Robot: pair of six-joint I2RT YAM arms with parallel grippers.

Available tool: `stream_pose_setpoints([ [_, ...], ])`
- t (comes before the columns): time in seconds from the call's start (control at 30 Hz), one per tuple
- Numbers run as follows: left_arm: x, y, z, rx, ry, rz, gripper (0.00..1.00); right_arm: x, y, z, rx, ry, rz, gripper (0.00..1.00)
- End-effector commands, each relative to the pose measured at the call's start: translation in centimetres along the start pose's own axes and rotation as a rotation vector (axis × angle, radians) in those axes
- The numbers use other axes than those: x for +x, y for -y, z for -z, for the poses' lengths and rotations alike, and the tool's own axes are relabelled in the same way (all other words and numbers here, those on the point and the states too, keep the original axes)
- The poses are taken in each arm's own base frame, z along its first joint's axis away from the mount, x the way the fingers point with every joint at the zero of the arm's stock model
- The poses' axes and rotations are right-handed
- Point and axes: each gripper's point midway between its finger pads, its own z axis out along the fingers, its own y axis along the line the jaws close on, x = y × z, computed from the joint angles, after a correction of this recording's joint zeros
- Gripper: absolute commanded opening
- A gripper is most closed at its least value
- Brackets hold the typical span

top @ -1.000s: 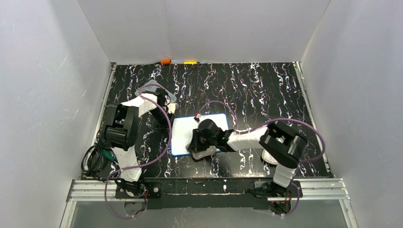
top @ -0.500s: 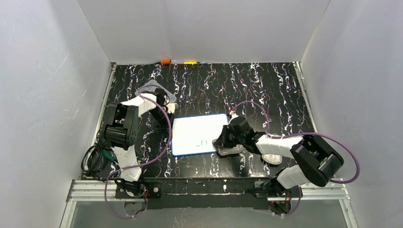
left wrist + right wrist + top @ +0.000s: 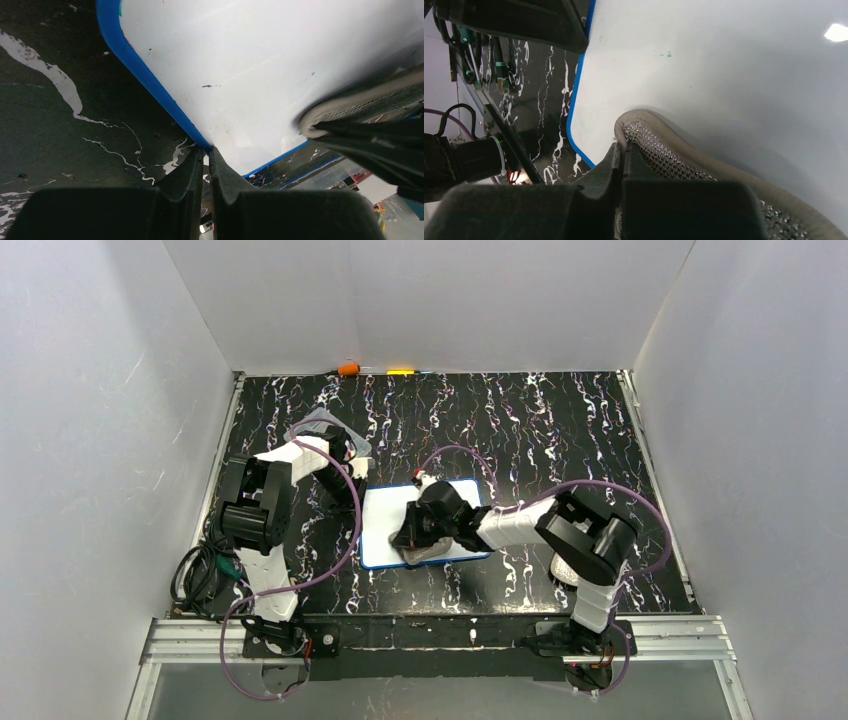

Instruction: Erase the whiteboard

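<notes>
Pins the whiteboard (image 3: 385, 525) flat on the black marbled table (image 3: 560, 430), left of centre, with the left gripper (image 3: 203, 159) pinched nearly closed on its blue rim (image 3: 145, 80). Clamps a grey mesh eraser pad (image 3: 659, 152) tightly in the right gripper (image 3: 621, 150), pressed to the board's near part. Looks mid-wipe. Shows no writing on the bare white; cannot tell beneath the pad. Next calls for sweeping sideways under steady pressure.
</notes>
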Motion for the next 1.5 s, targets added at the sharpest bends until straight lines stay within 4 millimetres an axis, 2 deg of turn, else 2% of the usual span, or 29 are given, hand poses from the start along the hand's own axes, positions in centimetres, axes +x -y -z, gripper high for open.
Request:
stream_pose_setpoints([
  [0.0, -1.5, -1.7, -1.8, -0.065, 0.029, -0.054, 0.0, 3.8, 2.3, -0.4, 0.092, -0.116, -0.001, 0.01],
  [0.07, -1.4, -1.9, -1.8, -0.074, 0.028, -0.06, 0.0, 3.0, 4.0, 1.3, 0.12, -0.083, -0.03, 0.01],
  [0.2, -1.5, -2.0, -1.7, -0.08, 0.03, -0.073, 0.0, 1.6, 8.3, 6.1, 0.164, 0.006, -0.124, 0.01],
  [0.23, -1.5, -2.0, -1.6, -0.083, 0.032, -0.078, 0.0, 1.8, 9.4, 7.2, 0.179, 0.017, -0.14, 0.01],
  [0.33, -1.7, -2.2, -1.5, -0.089, 0.04, -0.085, 0.0, 1.6, 11.0, 8.9, 0.208, 0.048, -0.151, 0.01],
  [0.4, -1.8, -2.1, -1.5, -0.087, 0.041, -0.084, 0.0, 2.1, 11.4, 8.5, 0.209, 0.027, -0.16, 0.01],
  [0.5, -1.7, -1.8, -1.7, -0.071, 0.037, -0.073, 0.0, 3.0, 10.7, 6.4, 0.178, -0.008, -0.171, 0.01],
  [0.7, -1.5, -1.7, -1.8, -0.066, 0.034, -0.068, 0.0, 4.3, 5.2, 0.4, 0.092, -0.094, -0.073, 0.01],
  [0.77, -1.6, -1.8, -1.8, -0.067, 0.036, -0.069, 0.0, 4.5, 4.3, -0.6, 0.082, -0.11, -0.056, 0.01],
  [0.87, -1.6, -2.0, -1.6, -0.078, 0.038, -0.071, 0.0, 3.8, 5.9, 0.7, 0.129, -0.082, -0.069, 0.01],
  [0.93, -1.5, -2.0, -1.6, -0.083, 0.038, -0.075, 0.0, 3.0, 8.1, 3.1, 0.167, -0.044, -0.108, 0.01],
  [0.97, -1.7, -2.1, -1.5, -0.085, 0.043, -0.077, 0.0, 2.1, 9.2, 4.8, 0.181, -0.007, -0.123, 0.01],
  [1.07, -1.8, -2.2, -1.4, -0.087, 0.046, -0.077, 0.0, 1.3, 13.0, 9.2, 0.259, 0.053, -0.165, 0.01],
  [1.17, -1.9, -2.3, -1.4, -0.092, 0.053, -0.082, 0.0, 1.3, 15.1, 11.7, 0.327, 0.071, -0.163, 0.01],
  [1.27, -1.7, -2.2, -1.5, -0.087, 0.052, -0.083, 0.0, 1.9, 15.5, 11.7, 0.331, 0.055, -0.17, 0.01],
  [1.37, -1.6, -2.0, -1.5, -0.076, 0.052, -0.081, 0.0, 2.4, 14.9, 10.0, 0.275, 0.049, -0.213, 0.01],
  [1.47, -1.6, -1.8, -1.4, -0.073, 0.056, -0.082, 0.0, 2.8, 12.2, 7.0, 0.222, 0.019, -0.179, 0.01],
])
